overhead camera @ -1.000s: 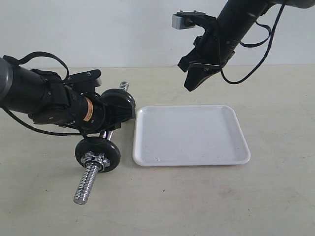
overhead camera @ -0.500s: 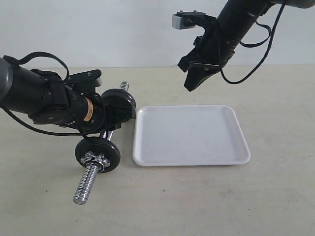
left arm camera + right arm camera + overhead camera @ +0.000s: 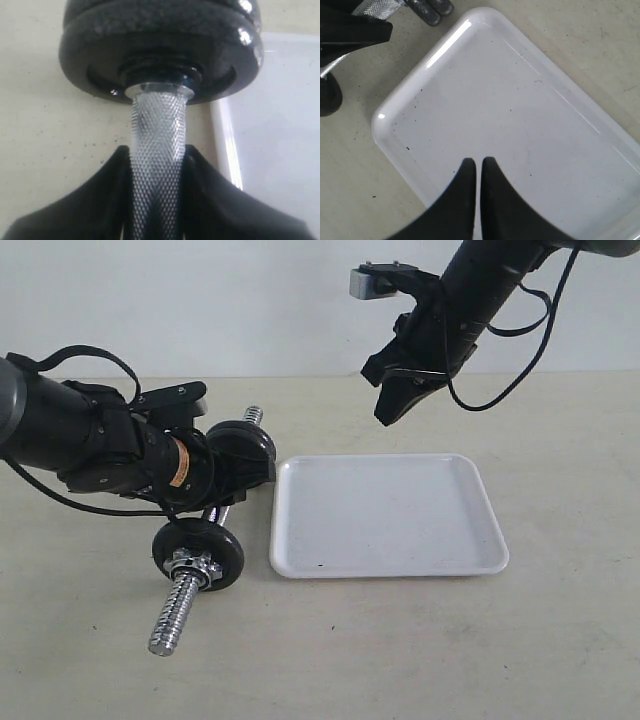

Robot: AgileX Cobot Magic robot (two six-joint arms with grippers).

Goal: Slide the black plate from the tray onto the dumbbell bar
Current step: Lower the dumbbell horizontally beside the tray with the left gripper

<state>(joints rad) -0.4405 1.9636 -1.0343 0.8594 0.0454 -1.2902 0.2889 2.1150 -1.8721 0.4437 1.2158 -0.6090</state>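
Black plate (image 3: 243, 445) seated on the far end of the dumbbell bar (image 3: 176, 612), none on the tray (image 3: 390, 568); transfer judged done.

- Tray: one, white, bare, lying just beside the bar.
- Right gripper (image 3: 476, 167): one, pinched together on nothing, hung above the tray, probably parked out of the way.
- Left gripper (image 3: 156, 152): one, clamped around the knurled middle of the bar, apparently to steady it for loading.
- Bar: one.
- Plates: two counted in the exterior view, one toward each end. Near plate (image 3: 198, 545) backed by one chrome nut (image 3: 195, 568). Far plate possibly doubled, not resolvable.
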